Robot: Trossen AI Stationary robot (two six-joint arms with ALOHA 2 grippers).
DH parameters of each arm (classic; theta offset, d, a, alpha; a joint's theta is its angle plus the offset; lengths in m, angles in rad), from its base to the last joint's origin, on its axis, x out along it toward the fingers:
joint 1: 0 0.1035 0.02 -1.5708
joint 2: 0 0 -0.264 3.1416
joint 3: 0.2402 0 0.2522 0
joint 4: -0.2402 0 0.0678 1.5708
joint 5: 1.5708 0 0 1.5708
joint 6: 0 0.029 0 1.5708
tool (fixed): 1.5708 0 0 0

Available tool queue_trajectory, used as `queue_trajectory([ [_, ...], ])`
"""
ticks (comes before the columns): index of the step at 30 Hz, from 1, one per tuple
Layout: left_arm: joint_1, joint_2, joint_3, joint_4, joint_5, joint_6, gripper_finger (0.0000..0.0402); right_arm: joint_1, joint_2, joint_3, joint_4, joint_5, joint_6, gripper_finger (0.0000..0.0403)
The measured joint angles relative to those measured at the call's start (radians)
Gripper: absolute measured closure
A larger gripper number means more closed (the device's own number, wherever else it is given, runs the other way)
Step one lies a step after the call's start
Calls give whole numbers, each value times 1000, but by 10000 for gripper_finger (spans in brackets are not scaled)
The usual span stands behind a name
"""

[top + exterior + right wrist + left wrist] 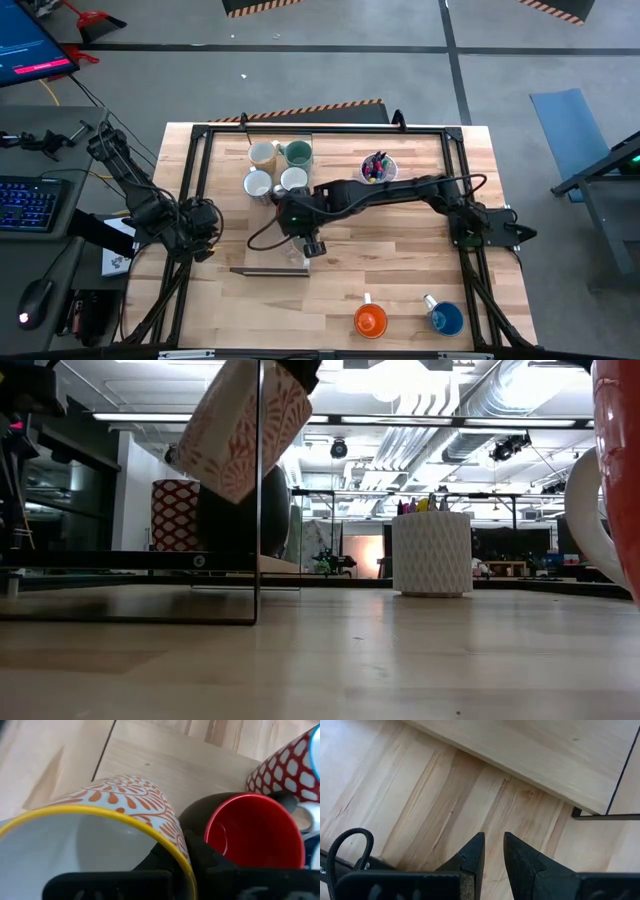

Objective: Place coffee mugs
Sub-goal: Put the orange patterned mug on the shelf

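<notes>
High view: your right tool (pixel 311 246) reaches across to the middle of the surface (pixel 400 260), just near of the mug cluster (pixel 279 168) at the far left, yet the mug it carries is hidden under the arm. An orange mug (pixel 370 320) and a blue mug (pixel 445 319) wait at the near edge. The left tool (pixel 205 228) idles at the left edge.

Low view: only here do you see the patterned mug (pixel 240 422) hanging tilted, clear of the surface. Level it before you lower.

Left wrist view: its fingers (pixel 474 857) stand slightly apart over bare wood, holding nothing.

Right wrist view: the fingers pinch the patterned mug's yellow rim (pixel 100 812); a dark mug with red inside (pixel 255 832) sits close beside, so I'd set down with a margin from it.
</notes>
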Motion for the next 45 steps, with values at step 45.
queue_trajectory([
  [45, 0, 15, 0, 7, -4, 15, 339, -10, 72, 1, -43, -36, 61, 403],
])
